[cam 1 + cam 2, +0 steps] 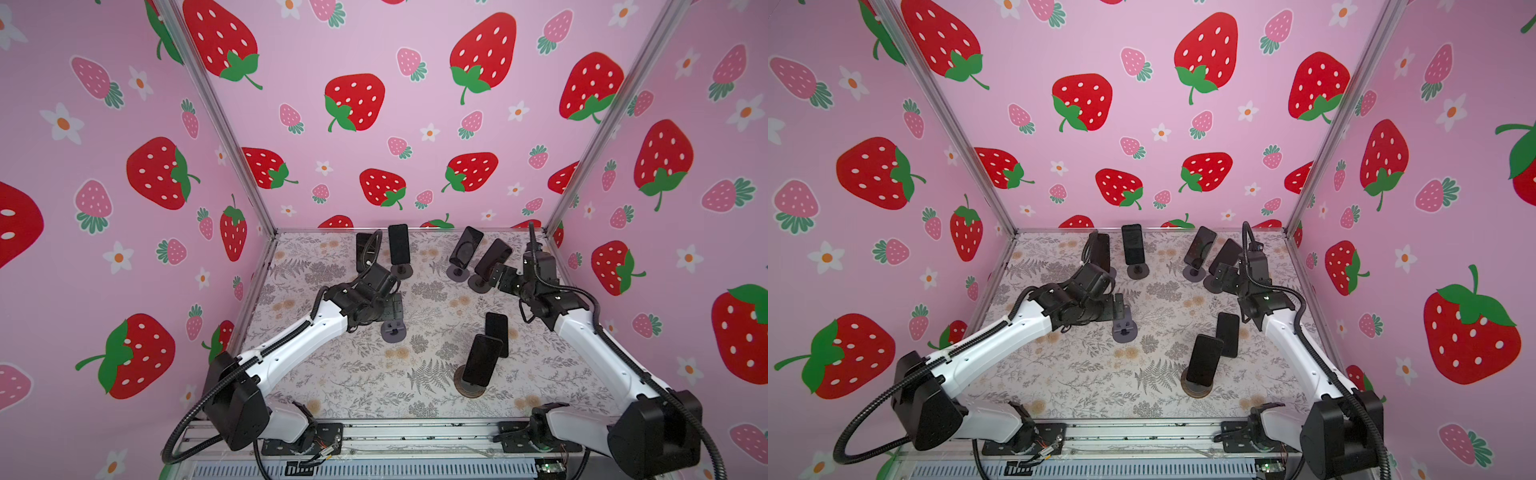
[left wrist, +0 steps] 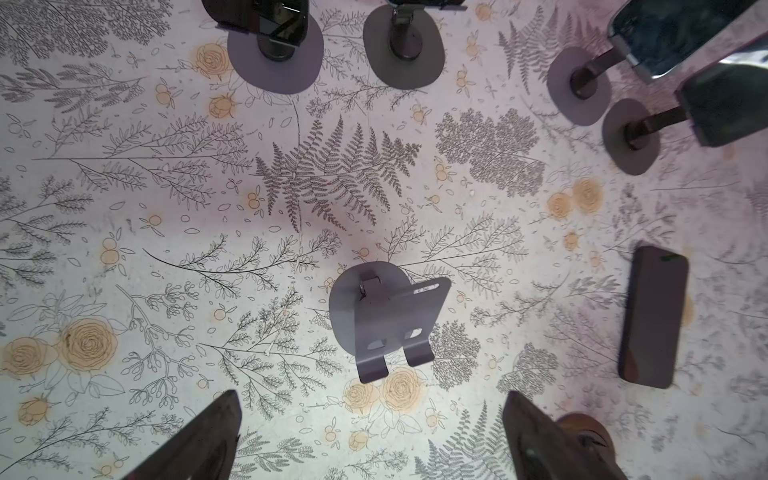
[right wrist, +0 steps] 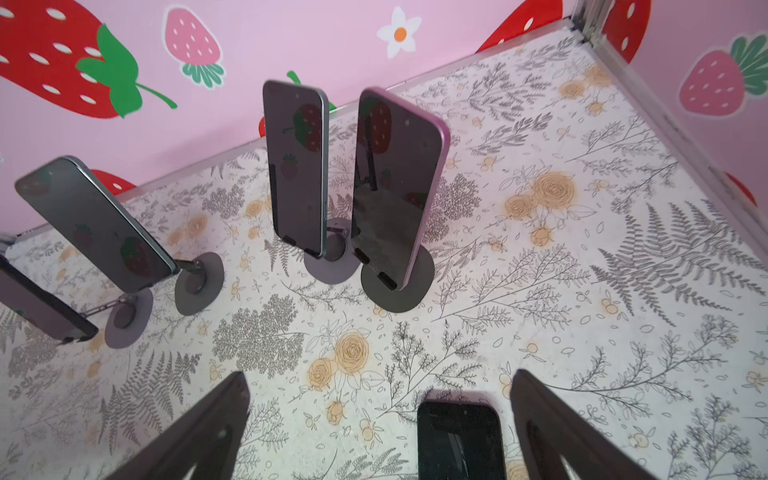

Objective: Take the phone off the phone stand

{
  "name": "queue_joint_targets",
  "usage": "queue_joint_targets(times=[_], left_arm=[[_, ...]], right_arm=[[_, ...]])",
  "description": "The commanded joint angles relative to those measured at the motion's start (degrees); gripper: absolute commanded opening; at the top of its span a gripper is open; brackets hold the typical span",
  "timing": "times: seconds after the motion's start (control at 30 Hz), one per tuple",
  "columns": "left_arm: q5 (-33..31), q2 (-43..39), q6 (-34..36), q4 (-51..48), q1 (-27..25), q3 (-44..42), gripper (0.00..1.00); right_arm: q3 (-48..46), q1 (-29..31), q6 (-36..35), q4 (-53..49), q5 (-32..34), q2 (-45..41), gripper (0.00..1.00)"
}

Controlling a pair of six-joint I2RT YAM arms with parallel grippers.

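Step in hand: my judgement is a pause between grasps. One phone is already off its stand, neither arm holds anything, and five phones sit on stands.
Freed phone (image 1: 497, 334): dark, lying flat on the desk (image 1: 332, 374) right of centre, just behind the front phone (image 1: 482, 360), which leans on a brown stand (image 1: 469, 387).
Empty stand (image 2: 388, 316): grey and upright on the desk, its cradle bare.
Right gripper (image 3: 380, 376): the fingers (image 3: 208, 432) are spread wide with nothing between them. The freed phone shows low in the right wrist view, and no contact is visible. In both top views the gripper hangs just beside the rearmost phone on the right.
Left gripper (image 2: 370, 395): the fingers (image 2: 199, 440) stand wide apart and are empty, poised above the empty stand and not touching it.
Nearest target: a pink-edged phone (image 3: 395, 183) is propped nearly upright on its round base (image 3: 415, 282).
Other phones: a second upright phone (image 3: 295, 166) stands just beside it. Two leaning phones (image 3: 95, 224) (image 3: 37, 303) are further along the back wall.
Next move: probably the pink-edged phone. The fingers need to straddle its long edges above the stand's lips, close firmly and lift up and out, not sideways.
Watch for: the light base coming up or tipping, and the close neighbour being knocked. The left gripper could pin the base.
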Motion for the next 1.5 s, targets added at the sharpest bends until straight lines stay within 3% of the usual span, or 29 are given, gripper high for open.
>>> queue_joint_targets(times=[0.0,0.37,0.6,0.8,1.0,1.2,1.3,1.47], left_arm=[[-8.1,2.5,-2.0,-3.5,-1.4,3.3,0.99],[-8.3,12.5,-3.2,-0.4,-2.1,6.7,1.0],[-3.9,16.3,-4.3,3.3,-2.1,6.4,0.95],[-2.8,18.2,-6.6,4.3,-2.3,5.7,0.86],[-2.9,18.0,-6.5,5.2,-2.3,4.5,0.84],[-4.2,17.0,-6.8,5.0,-2.4,3.9,0.72],[-4.5,18.1,-6.7,3.4,-2.3,4.7,0.64],[-7.5,19.6,-7.2,-1.1,-2.6,7.0,0.61]], right_arm=[[-1.2,-0.3,1.1,3.2,2.4,-2.6,1.0],[-3.3,-0.4,0.8,6.1,1.4,-4.8,1.0],[-4.3,-0.3,0.7,6.7,0.6,-4.9,1.0],[-4.7,-0.4,0.4,7.4,0.4,-4.6,1.0],[-4.8,-0.3,0.3,7.7,-0.1,-4.2,1.0],[-4.8,-0.3,0.3,7.9,-1.1,-3.1,1.0],[-4.7,-0.4,0.4,8.0,-0.5,-2.7,1.0],[-4.4,-0.4,0.6,8.3,-0.1,-2.6,1.0]])
